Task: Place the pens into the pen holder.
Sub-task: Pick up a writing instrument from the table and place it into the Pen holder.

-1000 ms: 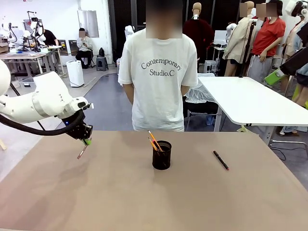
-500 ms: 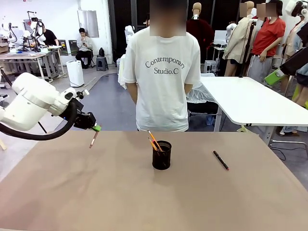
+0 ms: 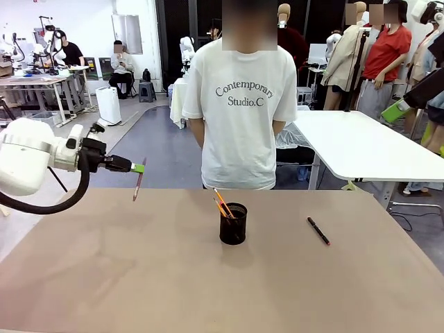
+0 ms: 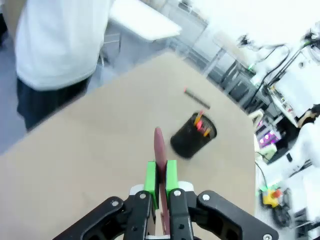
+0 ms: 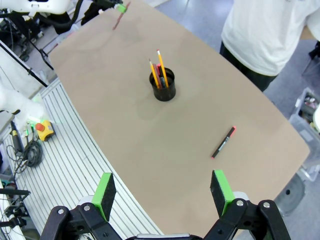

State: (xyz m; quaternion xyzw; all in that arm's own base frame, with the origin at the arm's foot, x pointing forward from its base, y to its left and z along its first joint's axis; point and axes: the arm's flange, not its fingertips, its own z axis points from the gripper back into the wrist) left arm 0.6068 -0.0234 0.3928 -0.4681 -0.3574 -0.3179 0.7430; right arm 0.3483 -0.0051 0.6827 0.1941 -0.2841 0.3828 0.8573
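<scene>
One pinkish-brown pen [image 3: 138, 182] is clamped in the left gripper [image 3: 141, 167] at the left of the front frame, above the table [image 3: 208, 291]. The pen holder [image 3: 233, 223] stands at the centre, with orange pencils [image 3: 222, 202] inside. The black pen [image 3: 318, 231] lies to its right. The right gripper [image 5: 163, 192] is spread wide and empty.

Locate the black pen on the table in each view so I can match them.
Front view: black pen right of centre, right of the pen holder.
Left wrist view: black pen upper middle, beyond the pen holder.
Right wrist view: black pen right of centre, lower right of the pen holder.
Shared landmark: the pen holder.
</scene>
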